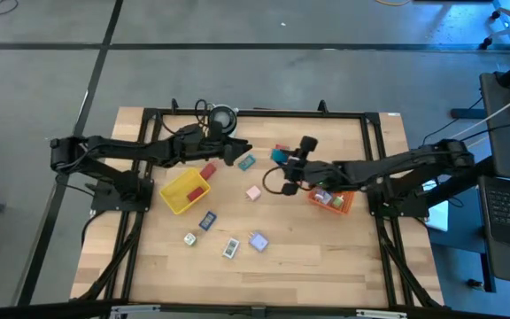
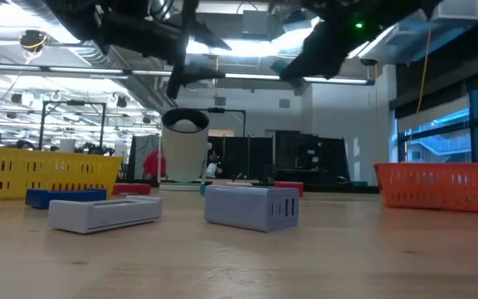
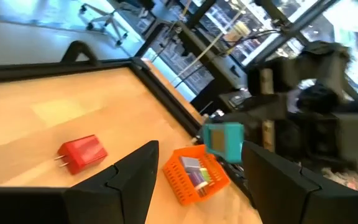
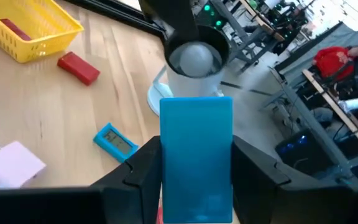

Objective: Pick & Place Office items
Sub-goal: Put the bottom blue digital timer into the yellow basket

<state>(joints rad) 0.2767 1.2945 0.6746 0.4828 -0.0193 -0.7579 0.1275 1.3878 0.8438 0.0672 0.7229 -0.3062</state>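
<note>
My right gripper [image 4: 196, 177] is shut on a teal rectangular block [image 4: 196, 143] and hovers near the table's middle, left of the orange tray [image 1: 342, 205]. My left gripper [image 3: 197, 186] is open above the table, next to a flat teal piece [image 1: 247, 163], touching nothing. Loose on the wood lie a red block [image 1: 208, 170], a pink plug-like piece [image 1: 253, 192], a dark blue piece [image 1: 207, 220], two white pieces [image 1: 189, 237] [image 1: 230, 248] and a pale blue one [image 1: 258, 240]. A red piece [image 4: 14, 29] lies in the yellow tray [image 1: 177, 200]. My right gripper pinches the teal block between its two fingers, one on each long side [image 4: 169, 171]. The fingers [image 4: 135, 171] come roughly level from the table's right and lie along the block. The block sticks out past the fingertips and is lifted clear of the table.
A round white-and-grey cylinder [image 1: 223, 117] stands at the far edge, behind both grippers. The orange tray holds some pieces [image 3: 194, 171]. A black frame [image 1: 255, 112] rims the table. The near half of the wood [image 1: 326, 266] has free room beside the scattered pieces.
</note>
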